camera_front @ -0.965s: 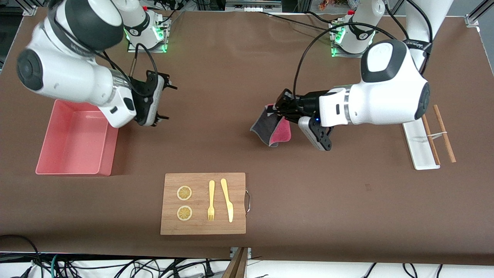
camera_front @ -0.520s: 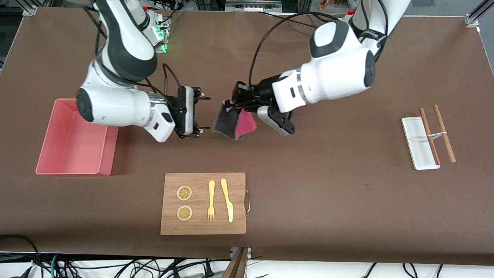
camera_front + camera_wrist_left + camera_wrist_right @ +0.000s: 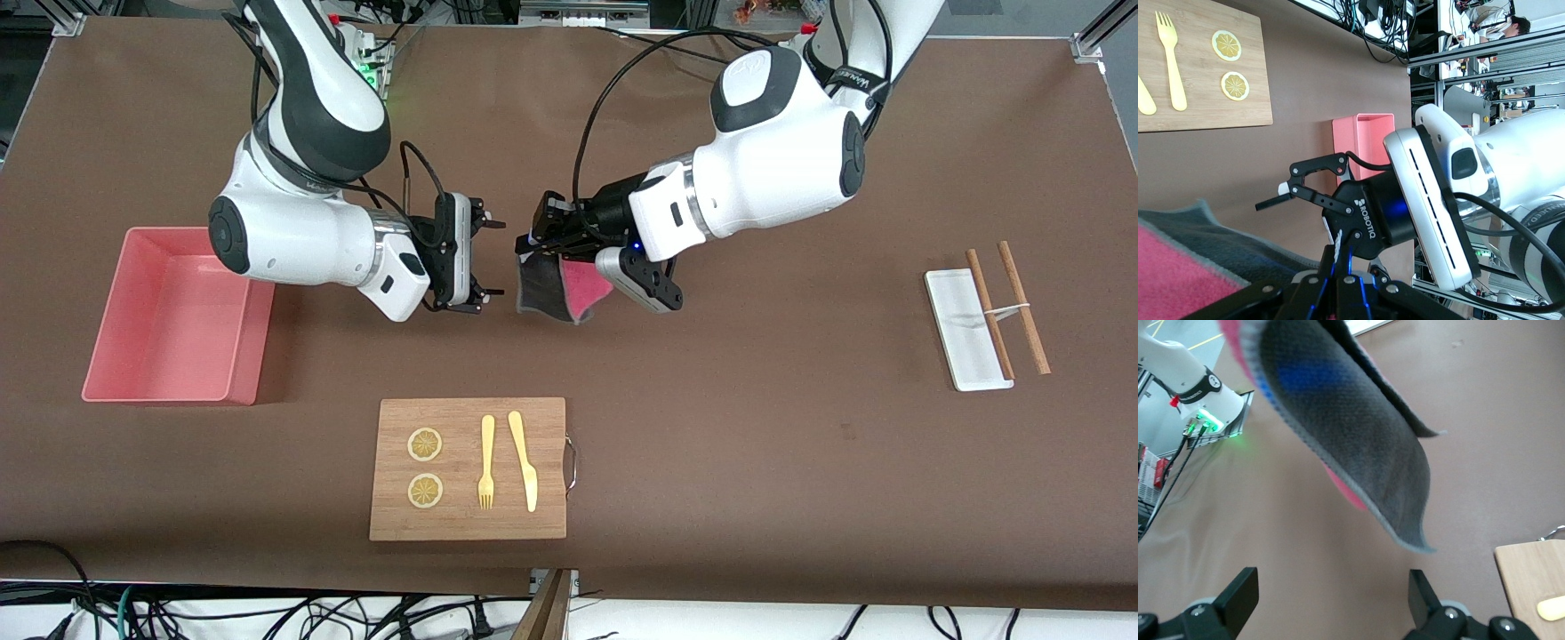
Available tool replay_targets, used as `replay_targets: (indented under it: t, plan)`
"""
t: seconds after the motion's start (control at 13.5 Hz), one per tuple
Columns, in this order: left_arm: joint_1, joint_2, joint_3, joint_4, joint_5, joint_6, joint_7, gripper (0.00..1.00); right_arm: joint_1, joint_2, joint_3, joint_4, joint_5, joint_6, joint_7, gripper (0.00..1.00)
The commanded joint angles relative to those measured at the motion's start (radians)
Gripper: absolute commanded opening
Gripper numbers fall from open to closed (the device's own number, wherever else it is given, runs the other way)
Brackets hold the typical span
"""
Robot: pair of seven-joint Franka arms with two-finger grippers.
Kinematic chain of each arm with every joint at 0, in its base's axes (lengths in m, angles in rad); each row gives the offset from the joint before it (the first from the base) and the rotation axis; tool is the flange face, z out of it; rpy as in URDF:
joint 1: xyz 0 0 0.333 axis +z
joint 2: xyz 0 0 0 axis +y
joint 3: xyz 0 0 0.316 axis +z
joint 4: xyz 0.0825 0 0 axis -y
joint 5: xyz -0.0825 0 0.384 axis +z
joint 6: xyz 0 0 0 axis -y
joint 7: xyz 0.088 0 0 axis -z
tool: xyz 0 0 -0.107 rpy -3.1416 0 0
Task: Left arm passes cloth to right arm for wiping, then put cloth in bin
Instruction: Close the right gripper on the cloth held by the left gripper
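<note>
Front view shows the handover about to happen, by my judgement: the left gripper pinches the cloth in the air over the table's middle, and the right gripper faces it with fingers spread, just beside the hanging cloth but not touching. Wiping and the drop into the bin, at the right arm's end, are not yet done. Right wrist view puts the cloth ahead of those 2 open fingers.

Robotics lab: aluminium framing, loose cables, brown-covered table.
</note>
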Motion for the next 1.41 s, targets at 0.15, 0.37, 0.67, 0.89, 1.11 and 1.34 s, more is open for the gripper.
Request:
replay_targets:
  t: [0.15, 0.37, 0.67, 0.89, 1.11, 1.34]
  plan:
    - [-0.003, 0.001, -0.002, 0.007, -0.013, 0.002, -0.006, 0.0, 0.034, 0.02, 0.002, -0.003, 0.026, 0.072, 0.024, 0.99]
    - [-0.003, 0.002, -0.002, 0.006, -0.011, 0.003, -0.006, 0.0, 0.055, 0.04, 0.002, 0.002, 0.025, 0.127, 0.057, 0.98]
    - [-0.003, 0.002, -0.002, 0.006, -0.011, 0.003, -0.006, 0.0, 0.067, 0.047, 0.002, 0.009, -0.003, 0.171, 0.043, 0.0]
    - [-0.003, 0.002, -0.002, 0.006, -0.011, 0.003, -0.006, 0.0, 0.06, 0.058, 0.002, 0.017, -0.003, 0.158, 0.052, 0.0]
    - [-0.003, 0.002, -0.002, 0.006, -0.011, 0.003, -0.006, 0.0, 0.051, 0.052, 0.0, 0.017, -0.006, 0.127, 0.069, 0.0]
    - [-0.004, 0.002, -0.002, 0.004, -0.011, 0.003, -0.007, 0.0, 0.044, 0.038, -0.003, 0.017, -0.01, 0.104, 0.07, 0.0]
